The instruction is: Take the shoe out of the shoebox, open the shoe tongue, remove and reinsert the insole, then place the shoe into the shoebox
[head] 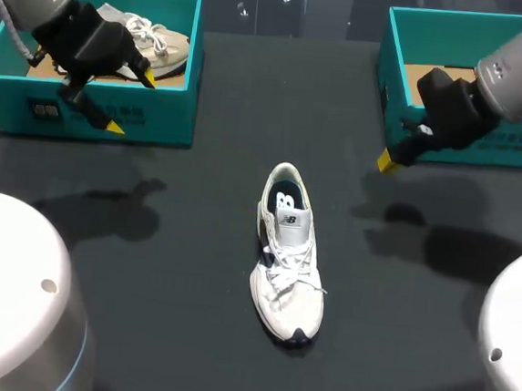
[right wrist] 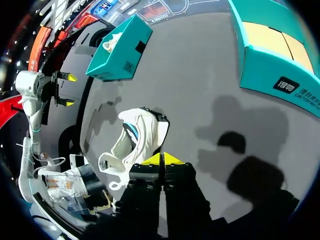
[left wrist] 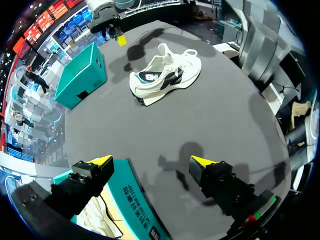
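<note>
A white shoe stands upright in the middle of the table, toe towards the front edge, laces tied, a dark insole showing in its opening. My left gripper hangs open over the front wall of the left teal shoebox, which holds a second pale shoe. My right gripper is shut on nothing, in front of the right teal shoebox. From the left wrist the shoe lies far ahead of the open gripper. Just ahead of the shut right gripper lies the shoe.
The right shoebox shows only a cardboard floor inside. The left shoebox stands across the table from the right wrist. Dark tabletop surrounds the shoe on all sides. Two white arm bases flank the front corners.
</note>
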### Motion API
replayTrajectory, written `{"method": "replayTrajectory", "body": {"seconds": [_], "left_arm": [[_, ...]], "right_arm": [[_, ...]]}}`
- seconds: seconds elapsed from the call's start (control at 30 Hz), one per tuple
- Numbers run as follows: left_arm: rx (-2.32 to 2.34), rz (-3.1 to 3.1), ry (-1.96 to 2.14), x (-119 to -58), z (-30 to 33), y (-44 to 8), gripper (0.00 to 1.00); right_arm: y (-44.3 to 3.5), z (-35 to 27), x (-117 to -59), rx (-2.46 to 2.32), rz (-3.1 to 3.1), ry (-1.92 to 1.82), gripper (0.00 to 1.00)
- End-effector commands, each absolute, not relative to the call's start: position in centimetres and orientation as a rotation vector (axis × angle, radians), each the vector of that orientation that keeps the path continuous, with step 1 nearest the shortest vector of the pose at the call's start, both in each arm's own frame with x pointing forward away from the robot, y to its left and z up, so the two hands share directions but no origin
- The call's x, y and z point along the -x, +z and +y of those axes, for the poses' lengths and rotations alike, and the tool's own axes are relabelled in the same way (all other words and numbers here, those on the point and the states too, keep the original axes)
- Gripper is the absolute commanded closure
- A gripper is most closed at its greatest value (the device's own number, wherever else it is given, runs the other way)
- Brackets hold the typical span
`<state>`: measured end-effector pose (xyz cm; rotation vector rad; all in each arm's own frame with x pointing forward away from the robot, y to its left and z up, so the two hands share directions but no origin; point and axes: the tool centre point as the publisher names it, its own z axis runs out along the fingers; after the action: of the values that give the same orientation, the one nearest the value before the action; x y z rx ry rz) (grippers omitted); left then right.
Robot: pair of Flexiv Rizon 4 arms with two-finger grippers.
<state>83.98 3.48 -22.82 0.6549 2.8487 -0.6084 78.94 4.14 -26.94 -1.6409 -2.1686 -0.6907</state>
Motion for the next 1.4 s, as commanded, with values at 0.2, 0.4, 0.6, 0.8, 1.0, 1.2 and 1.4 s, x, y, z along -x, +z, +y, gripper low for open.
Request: {"method": "replayTrajectory", "body": {"seconds": [0.2,0.4,0.6,0.8,1.0,1.2,1.4], "left_arm": [[-0.654,2.847,-0.605,-83.8,3.5,-22.9,0.0],[-0.654,2.847,-0.605,-83.8,3.5,-22.9,0.0],[-0.654,2.847,-0.605,-83.8,3.5,-22.9,0.0],[-0.654,2.847,-0.605,-83.8,3.5,-22.9,0.0],[-0.654,2.847,-0.605,-83.8,3.5,-22.9,0.0],[-0.654,2.847,-0.605,-83.8,3.5,-22.9,0.0],[-0.654,2.847,-0.605,-83.8,3.5,-22.9,0.0]], "right_arm": [[-26.7,4.4,-79.1,1.705,-2.237,-0.599,1.0],[-25.8,9.7,-78.0,1.862,-2.401,-0.51,1.0],[-24.8,11.8,-77.8,1.966,-2.512,-0.314,1.0],[-24.8,11.8,-77.8,1.966,-2.512,-0.314,1.0],[-25.5,13.1,-77.8,2.003,-2.568,-0.253,1.0],[-26.9,15.4,-77.6,2.089,-2.727,-0.12,1.0],[-26.9,15.4,-77.6,2.089,-2.727,-0.12,1.0]]}}
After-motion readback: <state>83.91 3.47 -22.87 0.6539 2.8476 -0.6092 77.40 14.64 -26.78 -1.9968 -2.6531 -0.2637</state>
